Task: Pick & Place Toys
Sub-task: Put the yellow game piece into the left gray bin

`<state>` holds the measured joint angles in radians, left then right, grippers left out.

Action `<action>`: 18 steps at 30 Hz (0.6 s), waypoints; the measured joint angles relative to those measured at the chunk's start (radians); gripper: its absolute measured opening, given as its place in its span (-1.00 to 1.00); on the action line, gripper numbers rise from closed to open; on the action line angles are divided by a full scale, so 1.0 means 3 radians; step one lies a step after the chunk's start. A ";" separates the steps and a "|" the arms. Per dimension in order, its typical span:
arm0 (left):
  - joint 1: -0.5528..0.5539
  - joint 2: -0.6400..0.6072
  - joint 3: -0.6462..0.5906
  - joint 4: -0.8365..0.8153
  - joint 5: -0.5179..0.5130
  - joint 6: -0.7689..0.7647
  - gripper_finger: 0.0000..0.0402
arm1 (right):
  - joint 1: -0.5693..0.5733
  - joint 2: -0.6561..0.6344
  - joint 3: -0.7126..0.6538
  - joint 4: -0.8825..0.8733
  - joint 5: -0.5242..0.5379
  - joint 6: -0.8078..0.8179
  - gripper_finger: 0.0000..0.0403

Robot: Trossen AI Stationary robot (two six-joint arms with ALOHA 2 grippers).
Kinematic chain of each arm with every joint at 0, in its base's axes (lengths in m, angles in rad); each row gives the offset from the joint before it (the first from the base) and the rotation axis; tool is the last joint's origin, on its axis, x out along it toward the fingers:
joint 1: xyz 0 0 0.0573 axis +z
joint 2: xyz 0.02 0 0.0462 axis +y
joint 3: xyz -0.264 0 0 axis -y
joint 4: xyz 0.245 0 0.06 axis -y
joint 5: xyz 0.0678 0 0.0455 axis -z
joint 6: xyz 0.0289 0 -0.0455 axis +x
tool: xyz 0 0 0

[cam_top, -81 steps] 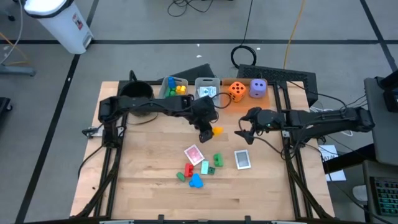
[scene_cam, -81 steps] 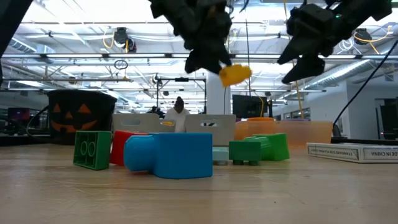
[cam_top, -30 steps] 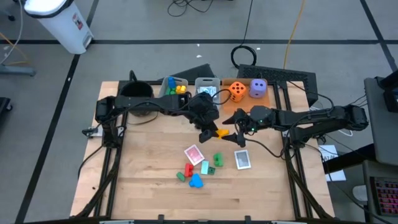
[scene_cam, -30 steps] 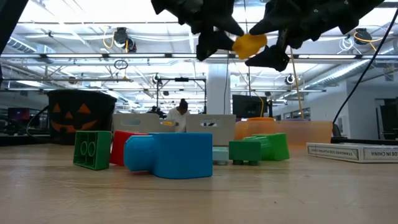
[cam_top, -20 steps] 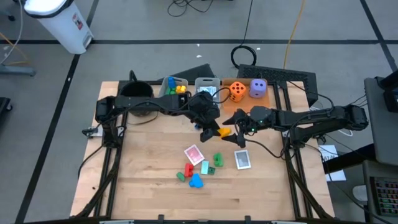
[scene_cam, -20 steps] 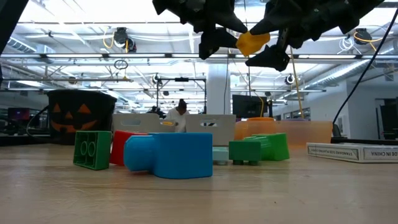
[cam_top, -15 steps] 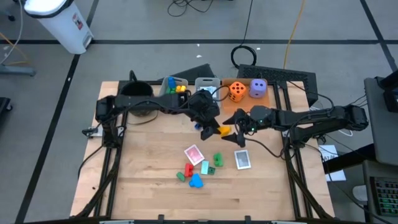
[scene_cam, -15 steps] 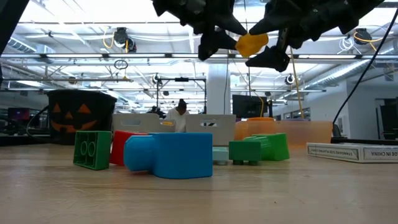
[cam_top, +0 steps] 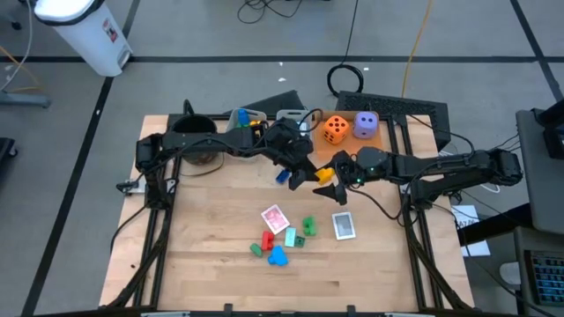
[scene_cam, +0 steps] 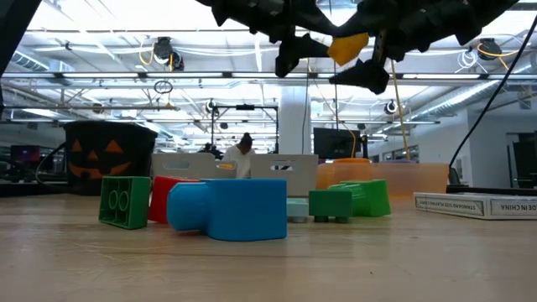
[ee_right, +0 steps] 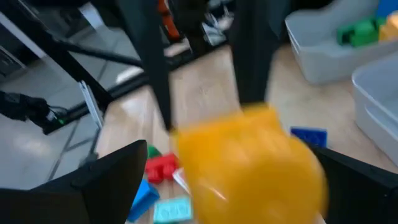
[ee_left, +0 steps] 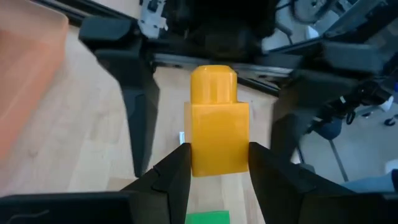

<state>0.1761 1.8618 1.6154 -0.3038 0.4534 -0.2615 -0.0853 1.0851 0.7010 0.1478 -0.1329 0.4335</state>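
Observation:
A yellow block hangs in the air over the table's middle, with my left gripper shut on it. My right gripper faces it from the table's right and is open. Its fingers stand on either side of the block's studded end with a gap showing. In the right wrist view the block fills the space between those fingers. Red, green and blue blocks and two cards lie on the table nearer the front. Two dice sit on the orange tray. My left gripper pinches the yellow block by two opposite flat sides at its base end, one finger on each. The fingers come from the table's left, slanting a little downward. The block's round stud points away from them, and the block is lifted clear of the table.
Clear bins with blocks stand at the far edge beside the orange tray and a black pot. A loose blue block lies under the left arm. A card box lies at the right.
My left gripper has carried the yellow block a little up and toward the far right and tipped upward, so the block now sits between the right gripper's open fingers. The blue block under the left arm has come into view. The right arm has moved a little up and toward the block.

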 joint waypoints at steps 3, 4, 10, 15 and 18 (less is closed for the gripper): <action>0.0013 0.0000 0.0000 0.0000 0.0001 -0.0005 -0.23 | 0.0000 0.0000 0.0000 0.0174 0.0000 0.0017 0.95; 0.0015 0.0000 0.0000 0.0000 0.0008 -0.0009 -0.23 | 0.0000 0.0000 0.0000 0.0207 0.0000 0.0025 0.95; 0.0038 0.0000 0.0000 0.0009 0.0069 -0.0022 -0.23 | 0.0000 0.0000 0.0000 0.0122 -0.0005 0.0027 0.95; 0.0055 0.0000 0.0000 0.0010 0.0071 -0.0028 -0.23 | -0.0001 -0.0069 0.0000 0.0120 0.0005 0.0019 0.95; 0.0077 -0.0021 0.0000 -0.0004 0.0090 -0.0030 -0.23 | -0.0023 -0.0193 0.0000 0.0071 0.0008 0.0005 0.95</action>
<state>0.1991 1.8554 1.6154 -0.3049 0.4805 -0.2703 -0.0922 1.0272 0.7010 0.1691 -0.1307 0.4351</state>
